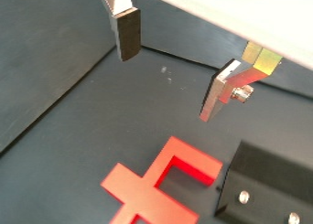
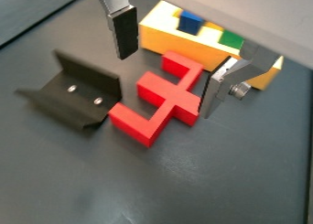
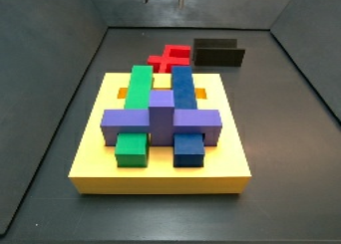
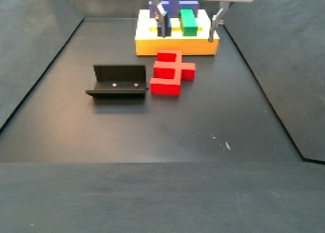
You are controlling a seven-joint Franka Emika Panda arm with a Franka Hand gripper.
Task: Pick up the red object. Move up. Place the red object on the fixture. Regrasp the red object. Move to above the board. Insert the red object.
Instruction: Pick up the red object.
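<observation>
Fixture (image 4: 122, 82): dark U-shaped bracket on the floor, left of the red piece in a side view, just beside it, not touching as far as can be told; two pale screws in its base show in a wrist view (image 2: 76, 89).
Red object (image 4: 168, 71): cross-shaped block lying flat on the dark floor, between fixture and board; seen in both wrist views (image 2: 156, 101).
Board (image 4: 178, 39): yellow slab at the far end, carrying green (image 3: 136, 104), blue (image 3: 184, 109) and purple (image 3: 162, 120) blocks.
Gripper (image 2: 169, 65): hangs above the red object, clear of it; jaws wide apart, nothing between the fingers (image 2: 123, 31).
Floor (image 4: 191, 132): dark, matte, with low grey walls.
</observation>
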